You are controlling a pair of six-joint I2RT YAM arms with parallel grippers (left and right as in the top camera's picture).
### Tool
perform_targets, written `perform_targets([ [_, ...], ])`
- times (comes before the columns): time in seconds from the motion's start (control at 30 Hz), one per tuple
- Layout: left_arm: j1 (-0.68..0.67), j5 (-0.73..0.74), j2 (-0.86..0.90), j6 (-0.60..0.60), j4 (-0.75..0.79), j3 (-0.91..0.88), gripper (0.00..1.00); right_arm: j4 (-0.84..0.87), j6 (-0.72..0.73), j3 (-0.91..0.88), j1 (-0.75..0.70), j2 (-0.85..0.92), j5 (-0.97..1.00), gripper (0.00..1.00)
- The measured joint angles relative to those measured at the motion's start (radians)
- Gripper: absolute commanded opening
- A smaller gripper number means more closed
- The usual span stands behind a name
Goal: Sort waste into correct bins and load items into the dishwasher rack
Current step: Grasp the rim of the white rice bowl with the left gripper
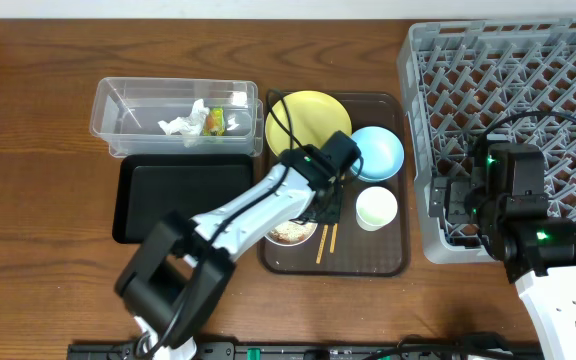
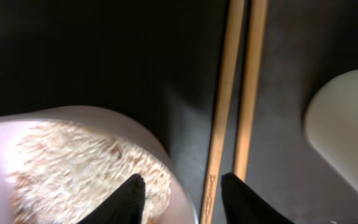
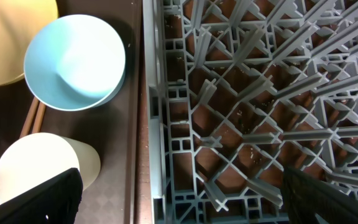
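Note:
My left gripper [image 1: 318, 210] [image 2: 182, 186] is open low over the brown tray. One finger is above the rice [image 2: 73, 162] in the white bowl [image 1: 290, 234]; the other is by the chopsticks [image 1: 326, 240] [image 2: 229, 81]. The bowl's rim and one chopstick lie between the fingers. The pale cup [image 1: 376, 208] [image 3: 39, 168], blue bowl [image 1: 378, 152] [image 3: 73, 62] and yellow plate [image 1: 303, 120] sit on the same tray. The tissue [image 1: 183, 122] and wrapper [image 1: 215, 121] lie in the clear tub [image 1: 128, 100]. My right gripper [image 1: 458, 205] [image 3: 180, 186] is wide open and empty over the grey rack's [image 1: 508, 100] left edge.
The black tray [image 1: 183, 195] lies in front of the clear tub, left of the brown tray [image 1: 388, 255]. The rack's upright pegs [image 3: 229, 124] stand right under my right gripper. A narrow strip of table separates the brown tray from the rack.

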Motion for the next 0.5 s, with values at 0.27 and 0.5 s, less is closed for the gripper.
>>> perform_targets([
  [0.27, -0.006, -0.001, 0.03, -0.005, -0.001, -0.003, 0.06, -0.005, 0.0, 0.0, 0.0, 0.0, 0.0, 0.99],
  [0.5, -0.009, -0.028, -0.005, -0.002, -0.033, -0.003, 0.06, -0.01, 0.0, 0.0, 0.0, 0.0, 0.0, 0.99],
])
